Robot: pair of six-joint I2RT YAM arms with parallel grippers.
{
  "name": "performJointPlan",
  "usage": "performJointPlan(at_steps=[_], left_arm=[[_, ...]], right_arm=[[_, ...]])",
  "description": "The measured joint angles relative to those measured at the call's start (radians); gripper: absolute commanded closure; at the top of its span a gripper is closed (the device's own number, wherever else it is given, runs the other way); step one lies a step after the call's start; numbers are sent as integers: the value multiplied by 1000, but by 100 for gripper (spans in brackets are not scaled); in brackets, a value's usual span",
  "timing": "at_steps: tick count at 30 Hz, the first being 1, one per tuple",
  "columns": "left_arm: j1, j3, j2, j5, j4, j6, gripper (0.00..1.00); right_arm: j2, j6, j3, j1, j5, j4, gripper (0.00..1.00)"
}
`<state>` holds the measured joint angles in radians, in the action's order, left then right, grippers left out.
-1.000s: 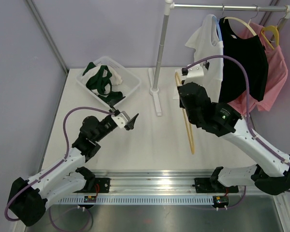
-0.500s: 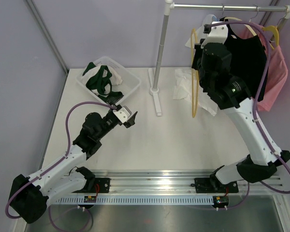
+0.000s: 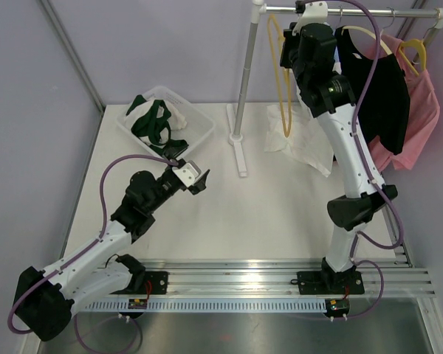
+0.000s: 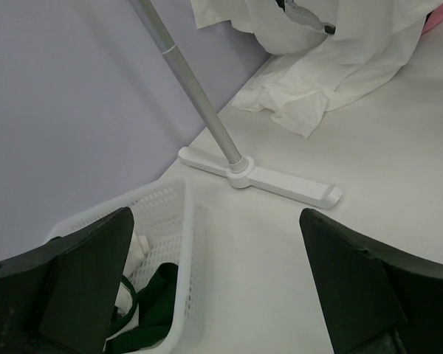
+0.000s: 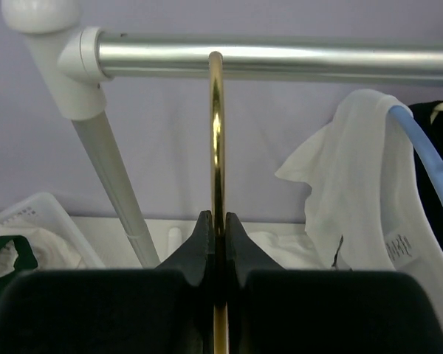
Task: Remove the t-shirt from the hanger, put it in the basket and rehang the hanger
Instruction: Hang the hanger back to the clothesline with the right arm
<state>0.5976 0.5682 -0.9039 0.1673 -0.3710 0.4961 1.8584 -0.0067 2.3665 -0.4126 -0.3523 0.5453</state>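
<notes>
The white t-shirt (image 3: 299,140) lies crumpled on the table near its far edge, just right of the rack's foot (image 4: 280,184) and off the hanger. Above it, the bare yellow hanger (image 5: 216,133) is up at the metal rail (image 5: 295,60). Its thin hook is pinched between the closed fingers of the right end effector (image 5: 215,221), and the hook's top meets the rail; we cannot tell whether it already rests on it. The hanger's loop hangs down over the shirt without touching it

Along the same rail to the right we see a white garment (image 5: 354,192) on a blue hanger (image 5: 421,147), then a black shirt (image 3: 376,88) and a pink one (image 3: 421,110)

The left end effector (image 3: 200,182) hovers over the middle of the table's left half, fingers spread wide and holding nothing, pointing toward the rack pole (image 3: 245,74). Near the far left corner sits a white basket (image 3: 188,105) with a green garment (image 3: 153,122) inside
</notes>
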Motion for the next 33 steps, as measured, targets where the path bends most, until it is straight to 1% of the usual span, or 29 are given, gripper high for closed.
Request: performJointPlan(at_steps=[3, 7, 12, 19, 25, 28, 33], left_arm=[[0, 0, 0, 0, 5, 0, 1], [0, 0, -3, 1, 9, -1, 1], [0, 0, -19, 1, 19, -1, 1], [0, 2, -21, 5, 29, -8, 1], [0, 7, -21, 8, 42, -10, 1], [0, 17, -22, 9, 43, -13, 1], [0, 32, -29, 11, 45, -17, 1]], right_arm=[[74, 0, 77, 17, 30, -43, 100], [131, 0, 89, 23, 36, -119, 100], [216, -1, 164, 23, 44, -153, 100], [223, 4, 165, 23, 67, -201, 100], [262, 24, 270, 23, 85, -180, 100], [264, 39, 282, 26, 92, -175, 100], [268, 73, 283, 44, 146, -155, 100]])
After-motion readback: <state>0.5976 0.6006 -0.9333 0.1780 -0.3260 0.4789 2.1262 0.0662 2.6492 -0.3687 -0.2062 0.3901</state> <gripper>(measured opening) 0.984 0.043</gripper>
